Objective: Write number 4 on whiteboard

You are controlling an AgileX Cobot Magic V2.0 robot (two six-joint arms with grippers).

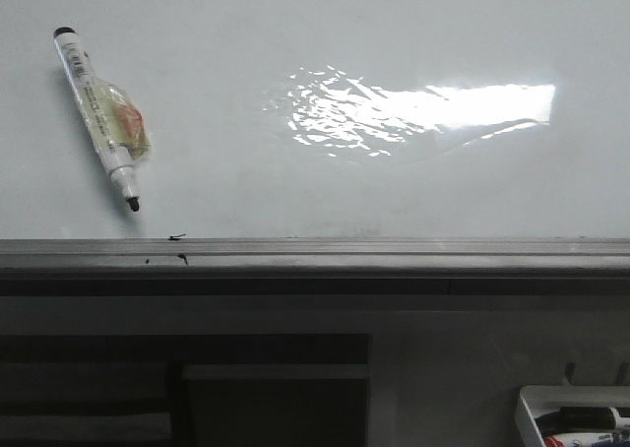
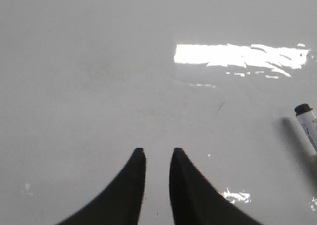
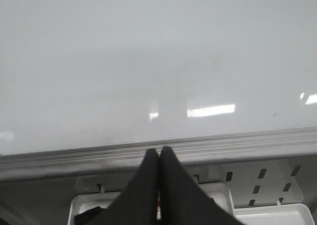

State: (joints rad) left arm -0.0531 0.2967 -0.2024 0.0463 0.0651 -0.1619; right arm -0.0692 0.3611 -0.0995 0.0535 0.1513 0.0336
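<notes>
My left tool [image 2: 157, 153], parted and empty, hovers over the bare whiteboard [image 2: 99, 76] with the uncapped marker [image 2: 308, 123] lying off to its side, light, stiff and slick, best pinched mid-barrel, while my right tool [image 3: 159, 150] is clenched on nothing.

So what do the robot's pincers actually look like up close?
Only the finger ends show, in the wrist views. The left gripper has two matte black fingers, broad at the base and curving to narrow, blunt tips. The right gripper looks the same, plain black, with no markings or cables visible.
</notes>
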